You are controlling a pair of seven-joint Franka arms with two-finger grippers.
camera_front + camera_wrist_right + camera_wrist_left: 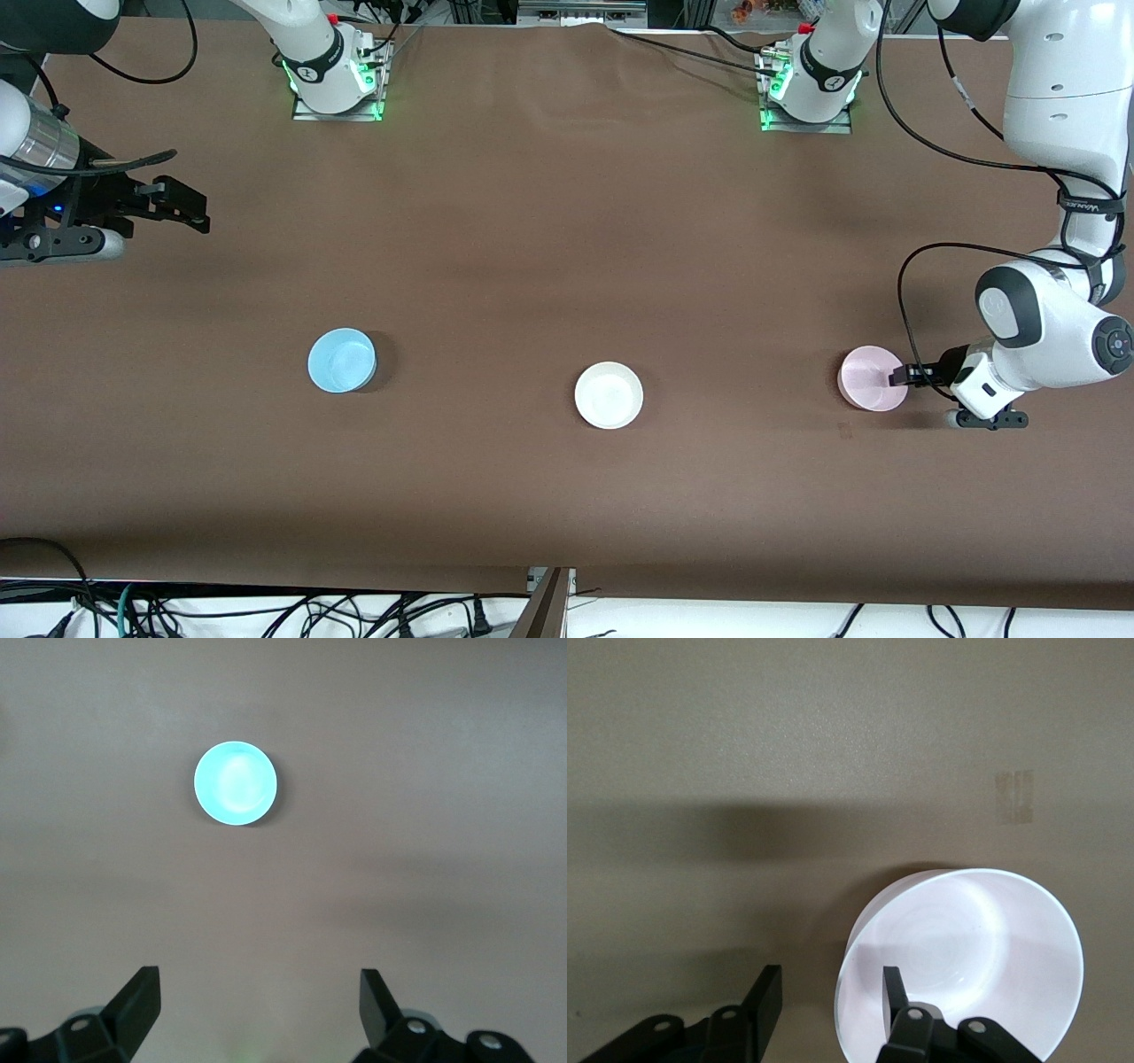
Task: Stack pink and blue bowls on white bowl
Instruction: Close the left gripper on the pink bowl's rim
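Jaws of the left gripper [830,999] straddle the pink bowl's [870,377] rim, one finger inside, one outside, with a gap left at the outer finger. Toward the right arm's end from the pink bowl sit the white bowl [609,395], then the blue bowl [341,360], all on the table [567,230]. Right gripper [260,1001] waits, jaws wide, above that end.

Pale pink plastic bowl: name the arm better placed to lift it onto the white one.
Left. The left gripper already straddles the small round pale pink plastic bowl's rim, one of its fingers inside; the right gripper waits open, up at the right arm's end.
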